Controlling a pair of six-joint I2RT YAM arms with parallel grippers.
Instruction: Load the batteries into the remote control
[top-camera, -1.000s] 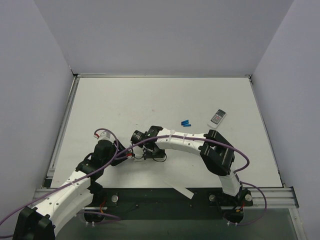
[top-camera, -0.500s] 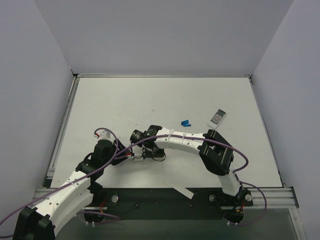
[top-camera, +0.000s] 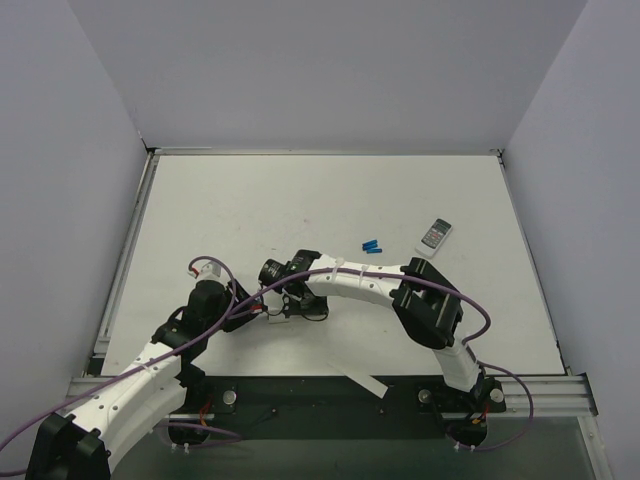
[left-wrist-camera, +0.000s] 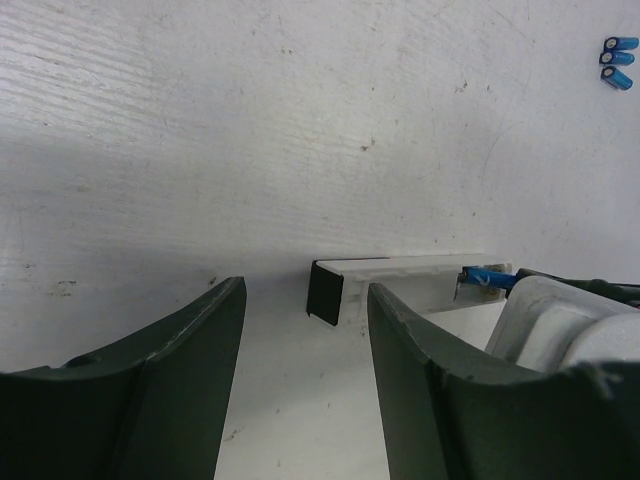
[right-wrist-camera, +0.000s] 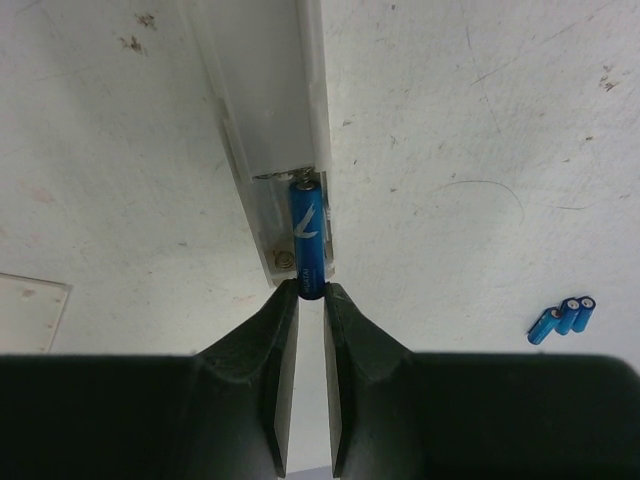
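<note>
The slim white remote control (right-wrist-camera: 270, 90) lies flat on the white counter (top-camera: 300, 200), in the lower middle of the overhead frame, where the two wrists hide most of it. In the right wrist view it runs from the top centre down to the middle of the frame, with its battery compartment open at the lower end. One blue battery (right-wrist-camera: 307, 235) lies lengthwise in the right side of that compartment, and a small metal contact shows just left of it. The right hand (right-wrist-camera: 311, 292) is narrow, its two dark tips pinching the battery's near end. The left hand (left-wrist-camera: 306, 292) stands partly open at the remote's dark end, which sits in the gap with bare counter on both sides and touches neither finger. Three more blue batteries (top-camera: 372, 245) lie side by side, right of centre in the overhead frame and well apart from the remote control. Near them, further right, a wider white-grey remote (top-camera: 435, 233) with a button pad lies slanted. A flat white strip (top-camera: 365, 383) lies on the dark rail at the bottom of that frame, between the arm bases
</note>
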